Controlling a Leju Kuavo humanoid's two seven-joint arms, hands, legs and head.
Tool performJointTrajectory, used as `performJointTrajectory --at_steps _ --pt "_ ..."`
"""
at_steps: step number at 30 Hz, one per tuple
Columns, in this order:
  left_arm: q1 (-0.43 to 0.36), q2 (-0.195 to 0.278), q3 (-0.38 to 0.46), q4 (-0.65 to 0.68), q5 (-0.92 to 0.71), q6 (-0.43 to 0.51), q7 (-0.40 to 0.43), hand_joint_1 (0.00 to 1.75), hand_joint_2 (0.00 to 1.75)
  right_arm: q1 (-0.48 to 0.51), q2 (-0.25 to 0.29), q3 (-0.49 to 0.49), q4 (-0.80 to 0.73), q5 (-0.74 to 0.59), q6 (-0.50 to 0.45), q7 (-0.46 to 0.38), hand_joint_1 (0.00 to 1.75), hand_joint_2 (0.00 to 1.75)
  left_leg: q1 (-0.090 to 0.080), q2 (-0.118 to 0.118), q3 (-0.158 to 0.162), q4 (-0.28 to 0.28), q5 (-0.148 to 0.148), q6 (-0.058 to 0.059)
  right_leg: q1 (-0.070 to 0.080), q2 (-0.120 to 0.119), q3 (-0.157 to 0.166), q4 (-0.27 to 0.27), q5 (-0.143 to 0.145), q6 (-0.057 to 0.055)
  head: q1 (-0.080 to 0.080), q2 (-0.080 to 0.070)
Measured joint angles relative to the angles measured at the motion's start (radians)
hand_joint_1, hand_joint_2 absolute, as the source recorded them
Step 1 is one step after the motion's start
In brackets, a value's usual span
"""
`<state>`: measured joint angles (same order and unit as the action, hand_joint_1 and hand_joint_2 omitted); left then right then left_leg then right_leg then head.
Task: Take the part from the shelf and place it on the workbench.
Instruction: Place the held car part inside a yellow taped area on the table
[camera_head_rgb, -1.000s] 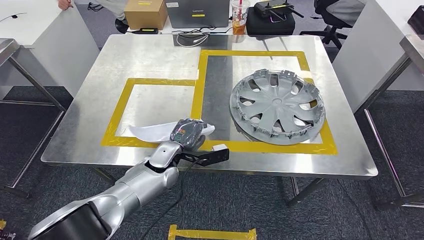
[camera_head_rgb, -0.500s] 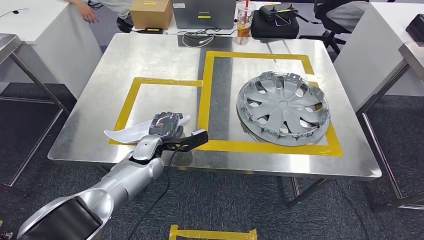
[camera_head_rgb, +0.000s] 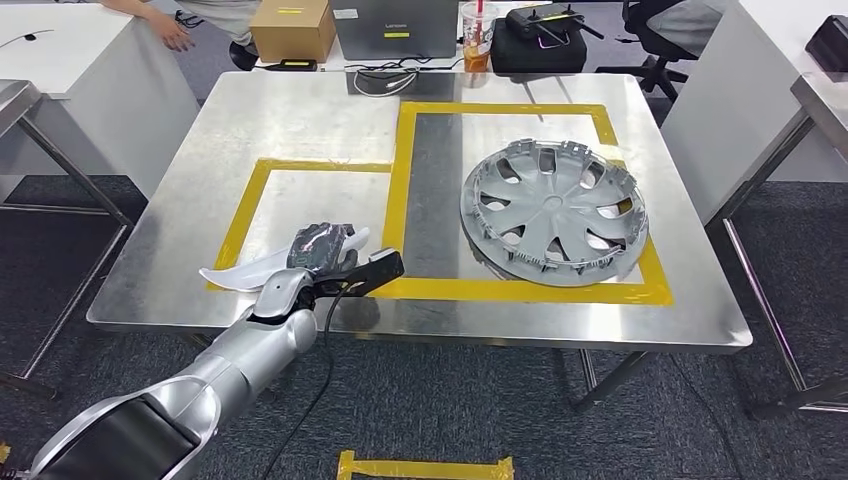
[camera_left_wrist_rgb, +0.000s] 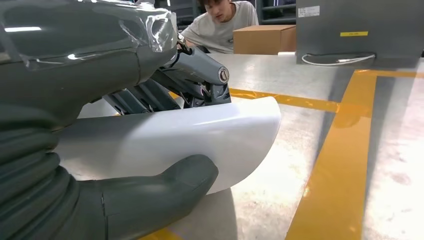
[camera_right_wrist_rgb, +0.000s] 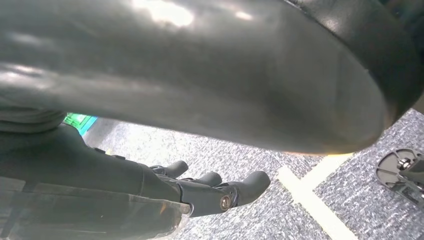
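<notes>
I have the left hand (camera_head_rgb: 325, 247) gripping the curved white plastic part (camera_head_rgb: 240, 270) low over the steel tabletop (camera_head_rgb: 300, 120) inside the smaller yellow-taped square (camera_head_rgb: 250, 195), so next I'd set it down and release, the right hand (camera_right_wrist_rgb: 210, 192) hanging empty.

1. Part (camera_head_rgb: 245, 268): plain white.
2. Workbench (camera_head_rgb: 300, 120): silver, with yellow tape (camera_head_rgb: 400, 180) outlines.
3. Hubcap (camera_head_rgb: 553, 212), at 3 o'clock: grey.
4. Box (camera_head_rgb: 291, 28), at 12 o'clock: brown.
5. Carpet (camera_head_rgb: 480, 410): dark speckled grey.
</notes>
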<state>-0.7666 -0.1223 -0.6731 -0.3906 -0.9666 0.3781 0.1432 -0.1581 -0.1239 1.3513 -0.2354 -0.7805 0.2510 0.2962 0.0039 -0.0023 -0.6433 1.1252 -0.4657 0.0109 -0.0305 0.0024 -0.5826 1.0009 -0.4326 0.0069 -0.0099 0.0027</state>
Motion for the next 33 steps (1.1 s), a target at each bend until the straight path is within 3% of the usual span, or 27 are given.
performJointTrajectory --at_steps 2,5,7,10,11,12,13,15,17,19,22,24,26,27,28,29,31,33 --pt "-0.003 -0.001 0.008 0.0 0.006 0.001 -0.01 1.75 1.75 -0.002 0.001 -0.003 0.0 0.004 0.0 0.001 0.0 0.0 -0.005 0.0 0.05 -0.101 0.032 0.009 0.004 0.0 -0.001 0.0 0.0 0.005 0.001 0.0" --pt "-0.005 -0.005 0.019 0.0 0.012 0.001 -0.019 1.75 1.75 -0.003 0.002 -0.005 0.0 0.008 0.0 0.005 0.0 0.0 -0.009 0.0 0.056 -0.124 0.037 0.021 0.004 -0.001 -0.003 -0.004 0.003 0.021 0.001 0.0" --pt "-0.008 -0.008 0.024 -0.001 0.018 -0.001 -0.023 1.75 1.75 -0.003 0.002 -0.006 0.0 0.011 0.0 0.007 0.0 0.0 -0.005 0.001 0.065 -0.144 0.05 0.035 0.005 -0.001 -0.018 0.024 -0.014 0.024 0.002 0.0" --pt "-0.007 -0.013 0.031 0.0 0.026 -0.006 -0.035 1.75 1.75 -0.003 0.001 -0.006 0.0 0.015 0.0 0.009 0.0 0.0 -0.007 0.002 0.065 -0.154 0.059 0.045 0.006 -0.002 -0.103 0.202 -0.092 0.015 0.004 0.0" --pt "-0.004 -0.014 0.034 0.0 0.026 -0.007 -0.039 1.75 1.75 -0.003 0.001 -0.006 0.0 0.016 0.0 0.01 0.0 0.0 -0.008 0.001 0.063 -0.153 0.06 0.045 0.006 -0.002 -0.128 0.256 -0.109 0.017 0.004 0.0" --pt "-0.002 -0.014 0.036 0.001 0.027 -0.008 -0.042 1.75 1.75 -0.003 0.0 -0.006 0.0 0.017 0.0 0.01 0.0 0.0 -0.009 0.001 0.062 -0.152 0.059 0.045 0.006 -0.002 -0.138 0.277 -0.111 0.022 0.004 0.0" --pt "-0.001 -0.015 0.038 0.001 0.027 -0.01 -0.044 1.75 1.75 -0.003 0.0 -0.007 0.0 0.017 0.0 0.011 0.0 0.0 -0.01 0.001 0.062 -0.15 0.058 0.044 0.005 -0.002 -0.126 0.256 -0.097 0.03 0.004 0.0" --pt "-0.002 -0.016 0.042 0.002 0.027 -0.017 -0.048 1.75 1.75 -0.005 -0.002 -0.008 0.0 0.018 0.0 0.011 0.0 0.0 -0.01 -0.001 0.061 -0.143 0.049 0.039 0.002 -0.003 -0.055 0.118 -0.048 0.044 0.004 0.0" --pt "-0.004 -0.015 0.045 0.002 0.026 -0.021 -0.051 1.75 1.75 -0.007 -0.003 -0.01 0.0 0.02 0.002 0.012 0.0 0.0 -0.016 -0.003 0.059 -0.133 0.034 0.03 0.002 -0.004 0.004 0.012 -0.025 0.037 0.003 0.0" --pt "-0.006 -0.015 0.047 0.002 0.025 -0.023 -0.052 1.75 1.75 -0.008 -0.003 -0.014 0.0 0.025 0.004 0.013 0.0 0.0 -0.019 -0.004 0.059 -0.129 0.027 0.021 0.006 -0.004 0.018 -0.005 -0.028 0.018 0.002 0.0" --pt "-0.008 -0.015 0.049 0.003 0.024 -0.025 -0.058 1.75 1.75 -0.008 -0.001 -0.019 0.0 0.033 0.008 0.014 0.0 0.0 -0.013 -0.003 0.051 -0.097 0.012 0.006 0.0 -0.005 0.03 -0.005 -0.025 0.004 0.001 0.0" --pt "-0.01 -0.013 0.05 0.003 0.024 -0.029 -0.06 1.75 1.75 -0.012 -0.001 -0.023 0.0 0.036 0.008 0.014 0.0 0.0 -0.007 -0.003 -0.005 0.011 -0.035 -0.006 -0.003 -0.005 0.037 -0.005 -0.029 -0.002 -0.001 0.0" --pt "-0.008 -0.012 0.051 0.004 0.024 -0.033 -0.062 1.75 1.75 -0.013 -0.002 -0.025 0.0 0.04 0.008 0.016 0.0 0.0 -0.001 -0.002 -0.087 0.143 -0.073 -0.014 -0.001 -0.004 0.041 -0.005 -0.036 -0.008 -0.002 0.0" --pt "-0.007 -0.011 0.051 0.005 0.024 -0.034 -0.063 1.75 1.75 -0.013 -0.002 -0.026 0.0 0.042 0.008 0.016 0.0 0.0 0.0 -0.002 -0.114 0.173 -0.069 -0.015 -0.001 -0.003 0.044 -0.005 -0.04 -0.009 -0.002 0.0" --pt "-0.006 -0.011 0.051 0.006 0.024 -0.035 -0.064 1.75 1.75 -0.013 -0.002 -0.028 0.0 0.043 0.008 0.017 0.0 0.0 0.001 -0.002 -0.121 0.162 -0.044 -0.013 0.0 -0.002 0.05 -0.005 -0.045 -0.009 -0.002 0.0" --pt "-0.007 -0.011 0.051 0.006 0.024 -0.036 -0.065 1.75 1.75 -0.013 -0.001 -0.029 0.0 0.044 0.008 0.017 0.0 0.0 0.0 -0.002 -0.107 0.114 -0.003 -0.009 0.001 0.0 0.058 -0.005 -0.05 -0.008 -0.002 0.0" --pt "-0.011 -0.011 0.051 0.007 0.024 -0.039 -0.067 1.75 1.75 -0.014 0.002 -0.031 -0.001 0.044 0.009 0.017 0.0 0.0 -0.005 -0.003 -0.048 -0.029 0.079 0.008 0.005 0.002 0.072 -0.006 -0.062 -0.003 0.0 0.0" --pt "-0.016 -0.011 0.051 0.007 0.022 -0.042 -0.071 1.75 1.75 -0.016 0.006 -0.032 -0.001 0.045 0.01 0.018 0.0 0.0 -0.012 -0.003 -0.011 -0.11 0.104 0.023 0.007 0.002 0.075 -0.008 -0.069 0.004 0.001 0.0"
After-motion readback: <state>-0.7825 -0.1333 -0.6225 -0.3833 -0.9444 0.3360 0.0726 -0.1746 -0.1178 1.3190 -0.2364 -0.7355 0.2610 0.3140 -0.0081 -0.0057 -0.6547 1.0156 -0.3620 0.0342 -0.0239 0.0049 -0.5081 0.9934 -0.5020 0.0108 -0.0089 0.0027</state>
